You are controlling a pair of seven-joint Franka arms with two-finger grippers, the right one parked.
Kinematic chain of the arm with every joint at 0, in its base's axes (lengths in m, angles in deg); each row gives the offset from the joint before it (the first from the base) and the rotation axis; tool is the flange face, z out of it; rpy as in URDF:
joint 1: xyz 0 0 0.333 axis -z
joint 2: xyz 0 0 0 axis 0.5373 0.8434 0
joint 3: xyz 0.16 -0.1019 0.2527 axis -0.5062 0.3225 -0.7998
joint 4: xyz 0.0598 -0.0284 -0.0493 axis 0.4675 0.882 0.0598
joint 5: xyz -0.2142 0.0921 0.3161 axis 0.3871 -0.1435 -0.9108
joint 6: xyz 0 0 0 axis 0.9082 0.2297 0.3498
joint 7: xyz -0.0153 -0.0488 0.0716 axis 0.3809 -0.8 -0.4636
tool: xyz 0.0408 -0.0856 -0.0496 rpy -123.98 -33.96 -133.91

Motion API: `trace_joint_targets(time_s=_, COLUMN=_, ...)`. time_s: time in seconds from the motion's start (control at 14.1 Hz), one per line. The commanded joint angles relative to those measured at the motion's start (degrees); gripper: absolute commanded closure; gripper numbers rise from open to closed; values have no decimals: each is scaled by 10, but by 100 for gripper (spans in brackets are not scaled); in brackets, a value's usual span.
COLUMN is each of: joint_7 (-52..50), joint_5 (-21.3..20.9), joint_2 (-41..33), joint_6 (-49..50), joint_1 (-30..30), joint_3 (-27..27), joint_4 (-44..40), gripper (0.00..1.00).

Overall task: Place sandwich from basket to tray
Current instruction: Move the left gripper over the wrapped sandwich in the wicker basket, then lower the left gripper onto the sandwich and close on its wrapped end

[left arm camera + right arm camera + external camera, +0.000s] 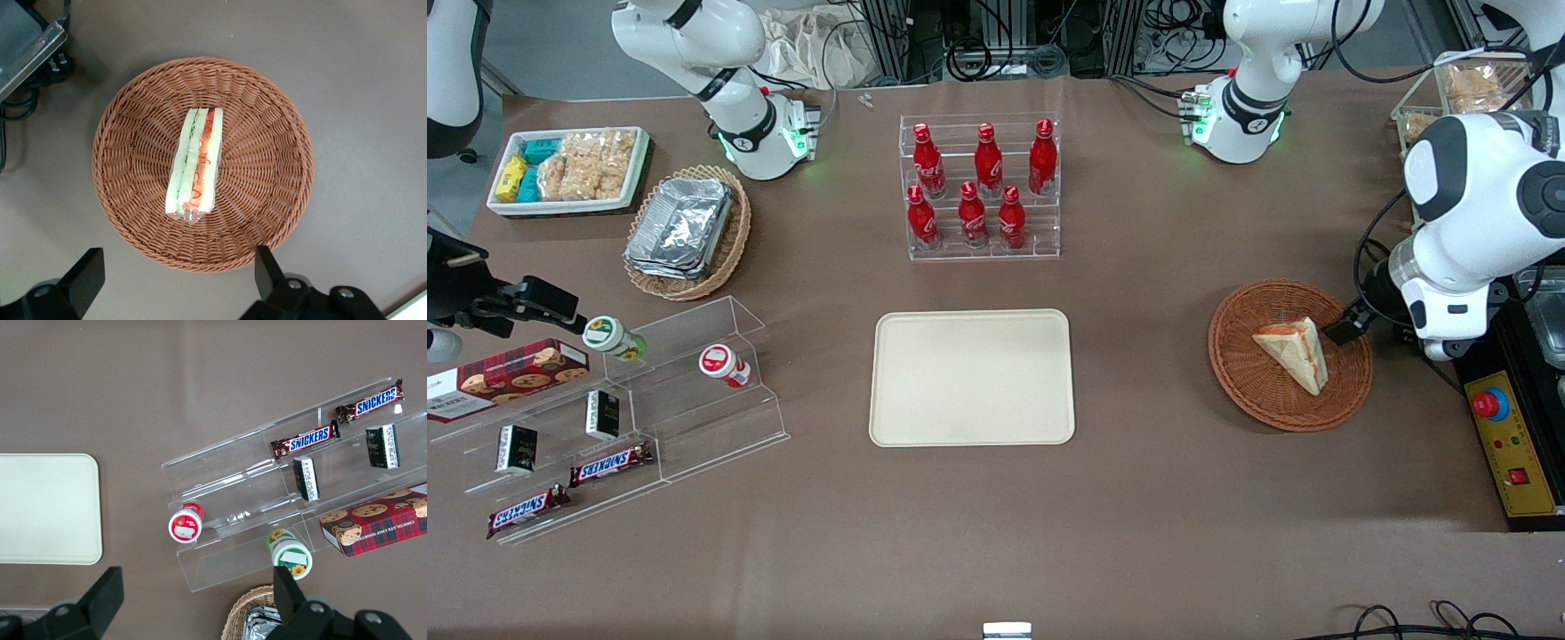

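Sandwich (1294,353) on edge in the basket (1240,373), right of centre in the front view, well apart from the tray (971,377) at mid-frame. Gripper (177,280) above the basket, fingers spread, holding nothing. Likely trouble: slick wrap slipping, soft bread crushing, light basket tipping.
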Motion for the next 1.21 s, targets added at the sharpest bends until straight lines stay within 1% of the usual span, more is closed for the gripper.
trace_joint_targets(time_s=0.0, joint_7=-43, joint_5=-9, joint_2=14, joint_6=-23, joint_1=1, joint_3=1, joint_4=7, gripper=0)
trace_joint_targets(time_s=0.28, joint_7=-98, joint_5=-9, joint_2=60, joint_6=-50, joint_1=1, joint_3=1, joint_4=7, gripper=0)
trace_joint_targets(time_s=0.43, joint_7=-128, joint_5=-9, joint_2=84, joint_6=-84, joint_1=1, joint_3=1, joint_4=13, gripper=0)
trace_joint_targets(time_s=0.5, joint_7=-125, joint_5=-13, joint_2=91, joint_6=-95, joint_1=1, joint_3=1, joint_4=19, gripper=0)
trace_joint_targets(time_s=0.64, joint_7=-124, joint_5=-41, joint_2=94, joint_6=-134, joint_1=0, joint_3=1, joint_4=48, gripper=0)
trace_joint_targets(time_s=0.71, joint_7=-125, joint_5=-45, joint_2=95, joint_6=-159, joint_1=0, joint_3=1, joint_4=59, gripper=0)
trace_joint_targets(time_s=0.99, joint_7=-122, joint_5=-45, joint_2=106, joint_6=-168, joint_1=-5, joint_3=0, joint_4=73, gripper=0)
trace_joint_targets(time_s=1.13, joint_7=-123, joint_5=-45, joint_2=123, joint_6=-188, joint_1=-6, joint_3=1, joint_4=74, gripper=0)
